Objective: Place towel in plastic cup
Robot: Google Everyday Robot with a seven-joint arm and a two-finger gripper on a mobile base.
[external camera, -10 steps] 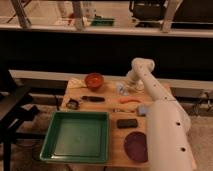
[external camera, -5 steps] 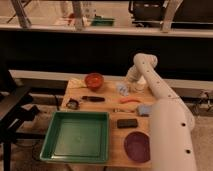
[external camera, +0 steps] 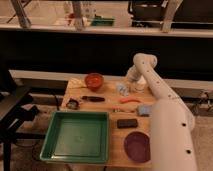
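- The pincer (external camera: 134, 85) hangs low over the far right part of the worktop (external camera: 112, 131). I cannot tell whether it is apart, together, or clamped on anything.
- Compared with a second ago, the arm's elbow and the pincer have risen a little. Over the last half second they have barely moved.
- Just to the pincer's left stands a pale, see-through thing, which I take to be the plastic cup (external camera: 122, 89). It has not shifted.
- The towel is probably the white crumpled cloth (external camera: 76, 82) at the far left corner, beside the orange bowl (external camera: 93, 80) and well apart from the cup. It is too blurred to be sure.
- Nearer the front lie a blue block (external camera: 145, 110), a green tray (external camera: 55, 142) and a purple plate (external camera: 137, 146).
- In my judgement nothing has gone into the cup yet, and the small rise looks like repositioning rather than progress.
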